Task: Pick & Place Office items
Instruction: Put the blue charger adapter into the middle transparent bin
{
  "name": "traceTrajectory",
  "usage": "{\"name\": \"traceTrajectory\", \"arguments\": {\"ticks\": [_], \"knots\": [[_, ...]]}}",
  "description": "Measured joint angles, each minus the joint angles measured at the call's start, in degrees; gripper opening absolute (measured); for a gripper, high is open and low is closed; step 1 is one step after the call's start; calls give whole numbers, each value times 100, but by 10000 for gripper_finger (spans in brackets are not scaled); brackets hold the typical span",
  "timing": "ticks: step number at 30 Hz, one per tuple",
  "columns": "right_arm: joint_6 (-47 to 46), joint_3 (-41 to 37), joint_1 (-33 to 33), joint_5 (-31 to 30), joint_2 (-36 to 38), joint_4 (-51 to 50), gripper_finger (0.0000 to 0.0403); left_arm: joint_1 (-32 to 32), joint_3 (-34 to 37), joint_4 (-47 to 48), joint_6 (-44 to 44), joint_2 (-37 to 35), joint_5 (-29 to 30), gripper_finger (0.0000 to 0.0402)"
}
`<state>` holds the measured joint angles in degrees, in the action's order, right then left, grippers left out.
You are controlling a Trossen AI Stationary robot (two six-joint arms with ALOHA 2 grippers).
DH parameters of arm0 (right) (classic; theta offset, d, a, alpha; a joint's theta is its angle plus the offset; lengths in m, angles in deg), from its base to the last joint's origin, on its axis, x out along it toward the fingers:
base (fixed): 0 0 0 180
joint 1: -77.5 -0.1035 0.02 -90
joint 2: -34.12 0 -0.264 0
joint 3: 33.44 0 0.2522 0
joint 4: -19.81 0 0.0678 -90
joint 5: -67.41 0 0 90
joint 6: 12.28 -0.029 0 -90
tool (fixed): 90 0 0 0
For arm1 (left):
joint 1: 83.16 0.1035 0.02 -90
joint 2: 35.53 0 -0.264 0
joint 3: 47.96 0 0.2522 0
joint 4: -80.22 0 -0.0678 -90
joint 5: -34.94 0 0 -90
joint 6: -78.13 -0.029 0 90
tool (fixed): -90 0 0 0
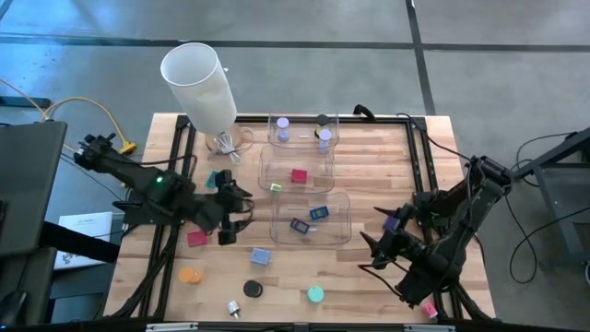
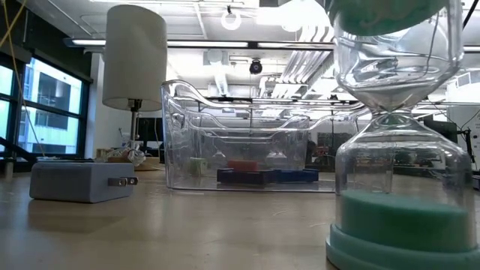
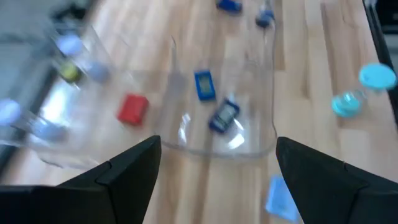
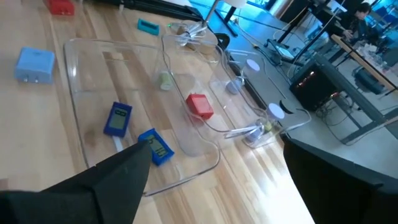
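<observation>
Both jaws wide open, nothing held. Left gripper [image 1: 232, 214] hovers at the near clear bin's [image 1: 343, 235] 9 o'clock; right gripper [image 1: 383, 242] at its 3 o'clock. You're between picks, I'd say. Next: drop onto a loose piece, e.g. the light-blue block [image 1: 261, 257] or the red block [image 1: 197, 239] at 7–8 o'clock. Near bin holds two blue pieces [image 1: 309, 219]; middle bin [image 1: 268, 175] a red block [image 1: 299, 175] plus something greenish, blurry; far bin [image 1: 271, 123] lavender discs [image 1: 283, 123].
</observation>
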<state>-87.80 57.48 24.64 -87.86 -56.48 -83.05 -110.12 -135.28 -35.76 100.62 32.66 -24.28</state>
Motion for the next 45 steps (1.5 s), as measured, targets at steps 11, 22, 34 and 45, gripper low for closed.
{"name": "traceTrajectory", "arguments": {"ticks": [11, 22, 34, 45], "knots": [[-401, -479, -2, -153, 30, 21, 355, -832, 20, -91, 217, 675, 1275, 311], [-388, -498, -2, -212, 30, 32, 355, -1047, 24, -317, 301, 1038, 1144, 311], [-383, -498, -2, -173, 30, 68, 355, -992, 24, -363, 281, 1046, 90, 311], [-379, -496, -2, -182, 30, 79, 355, -997, 24, -338, -212, 1206, -82, 311]]}}
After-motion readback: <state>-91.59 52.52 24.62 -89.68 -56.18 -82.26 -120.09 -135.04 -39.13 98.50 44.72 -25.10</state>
